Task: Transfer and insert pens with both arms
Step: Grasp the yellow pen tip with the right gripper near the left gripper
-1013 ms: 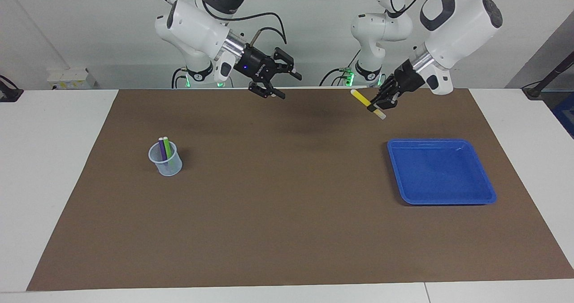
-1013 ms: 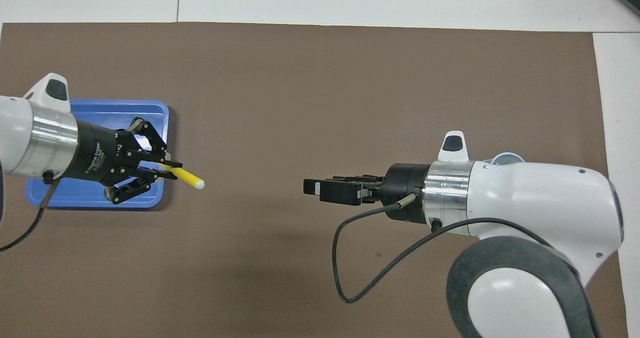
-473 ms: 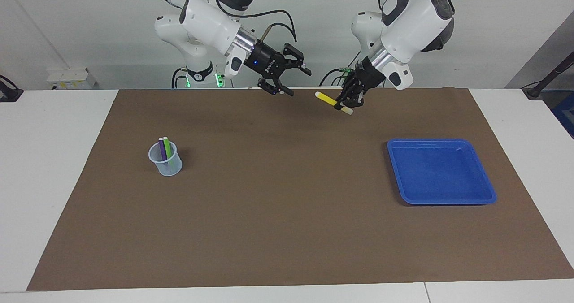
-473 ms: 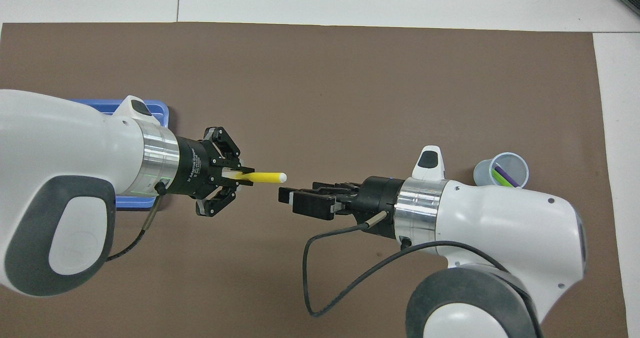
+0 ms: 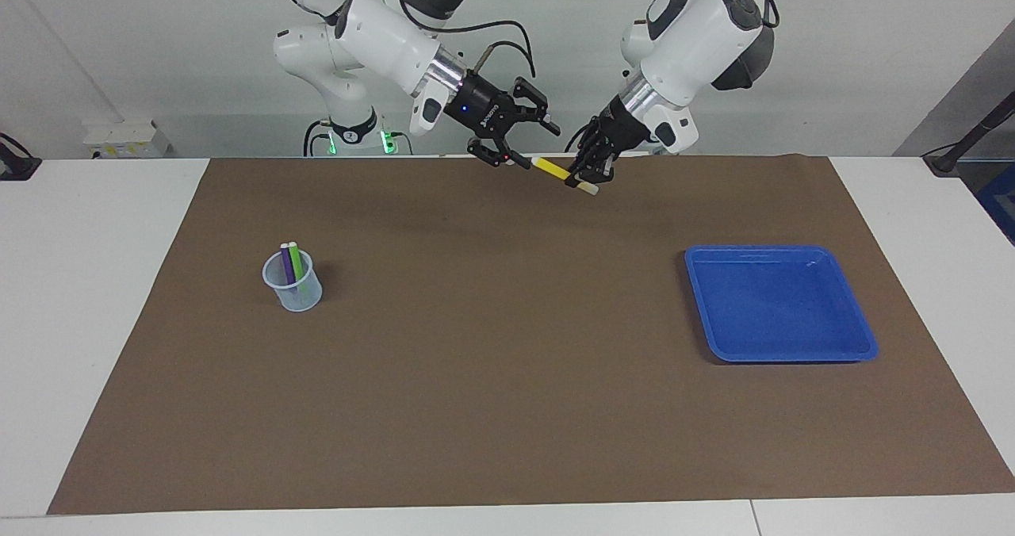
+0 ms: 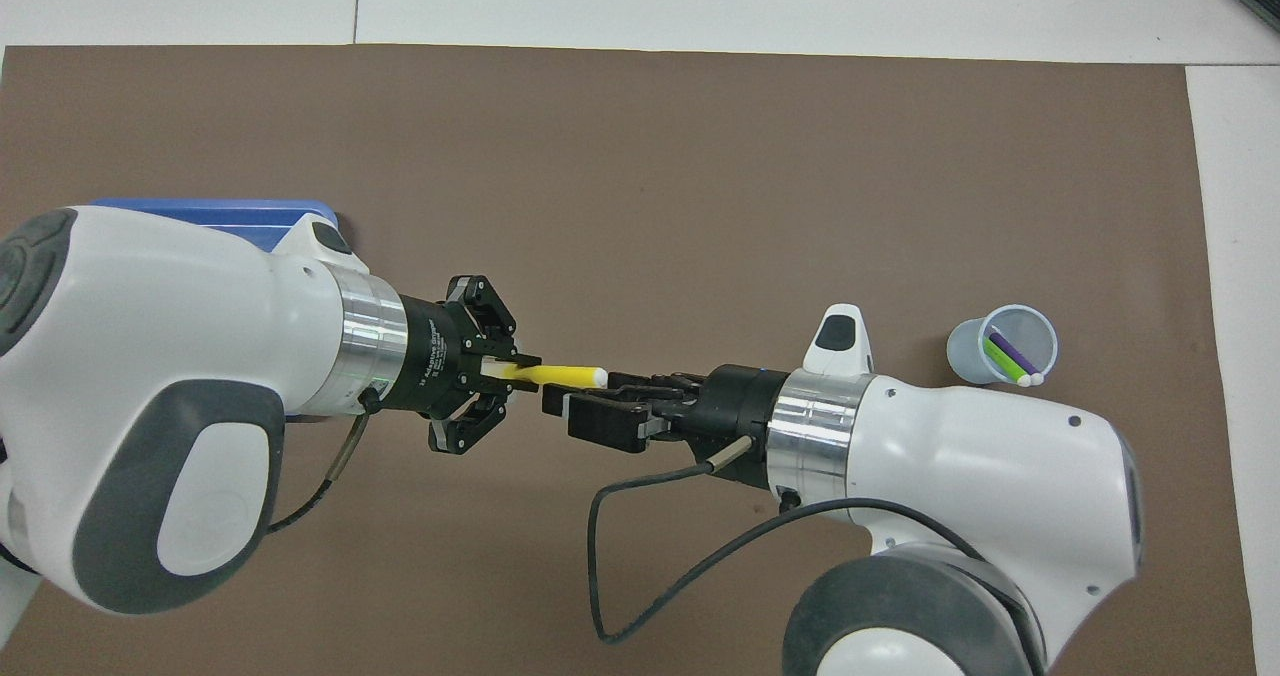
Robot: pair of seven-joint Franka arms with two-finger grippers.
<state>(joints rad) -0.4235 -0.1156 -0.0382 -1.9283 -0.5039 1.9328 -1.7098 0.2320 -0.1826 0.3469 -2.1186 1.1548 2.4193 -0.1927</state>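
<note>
Over the middle of the mat: I have the left gripper (image 5: 585,173) pinching the yellow pen (image 5: 555,171) near its pale cap end, both up in the air.
Right gripper: the right gripper (image 5: 519,144) has its fingers spread around the pen's free tip, not yet gripping.
Cup: the clear cup (image 5: 293,281) toward the right arm's end already holds the purple pen (image 5: 286,262) and green pen (image 5: 296,260).
Tray: the blue tray (image 5: 781,304) toward the left arm's end.
Handover advice: I'd centre the tip between the fingers, close firmly, and release the left only once the right grip is sure.
Change: a second ago the grippers were well apart; both have closed in, and the right fingers have narrowed slightly.
</note>
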